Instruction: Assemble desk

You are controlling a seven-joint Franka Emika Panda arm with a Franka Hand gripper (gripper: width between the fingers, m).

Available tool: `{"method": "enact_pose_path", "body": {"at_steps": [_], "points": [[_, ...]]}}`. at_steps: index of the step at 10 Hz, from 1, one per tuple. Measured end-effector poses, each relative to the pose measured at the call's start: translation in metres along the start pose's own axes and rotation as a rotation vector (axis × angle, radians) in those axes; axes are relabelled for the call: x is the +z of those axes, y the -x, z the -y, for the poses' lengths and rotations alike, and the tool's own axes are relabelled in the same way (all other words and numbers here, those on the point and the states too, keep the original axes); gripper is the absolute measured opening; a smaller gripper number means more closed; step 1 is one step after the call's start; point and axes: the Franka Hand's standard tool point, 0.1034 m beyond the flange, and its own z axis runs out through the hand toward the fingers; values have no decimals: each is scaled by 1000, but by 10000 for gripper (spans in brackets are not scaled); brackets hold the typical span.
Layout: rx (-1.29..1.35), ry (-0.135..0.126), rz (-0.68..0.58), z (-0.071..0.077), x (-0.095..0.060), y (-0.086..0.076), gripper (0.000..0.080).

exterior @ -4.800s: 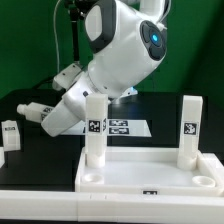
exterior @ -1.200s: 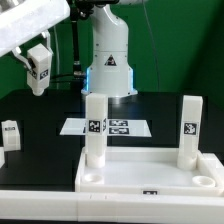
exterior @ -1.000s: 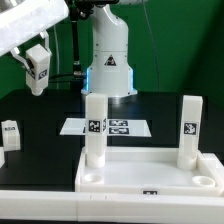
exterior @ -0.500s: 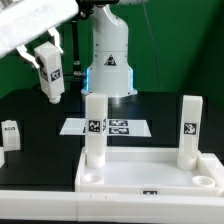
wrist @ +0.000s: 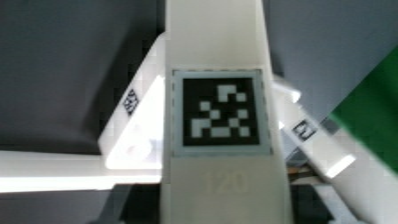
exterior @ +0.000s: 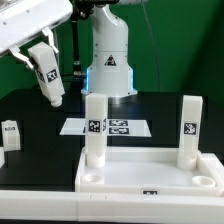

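The black counter (exterior: pixel 40 150) carries it all. The robot arm (exterior: pixel 110 60) stands at the back & reaches up toward the exterior view's left. The tabletop (exterior: pixel 150 183) lies flat at the front, rim up, so legs can drop into its corners. The marker board (exterior: pixel 140 131) lies flat behind it; it's no furniture part. The 1st leg (exterior: pixel 95 125) stands upright in the far corner on the exterior view's left, and the 2nd leg (exterior: pixel 190 128) stands in the far corner on the right. The 3rd leg (exterior: pixel 48 78) hangs high in the air, a bit tilted, prob. so it clears the standing ones on the way to a free near corner. The claw (exterior: pixel 40 52) is partly closed & squeezes this leg. In the wrist view the leg fills the middle w/ its tag facing the cam. A spare leg (exterior: pixel 10 133) lies on the counter at the far left, waiting its turn, I think.
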Motion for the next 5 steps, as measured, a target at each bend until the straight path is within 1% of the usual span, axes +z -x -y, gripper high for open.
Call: {"method": "enact_pose_path", "body": {"at_steps": [1, 2, 3, 4, 5], "points": [[38, 8, -4, 16, 6, -22, 290], [118, 19, -1, 30, 16, -36, 290], [166, 40, 1, 47, 28, -45, 290], [176, 24, 13, 57, 37, -44, 290], [182, 29, 12, 53, 35, -42, 290]]}}
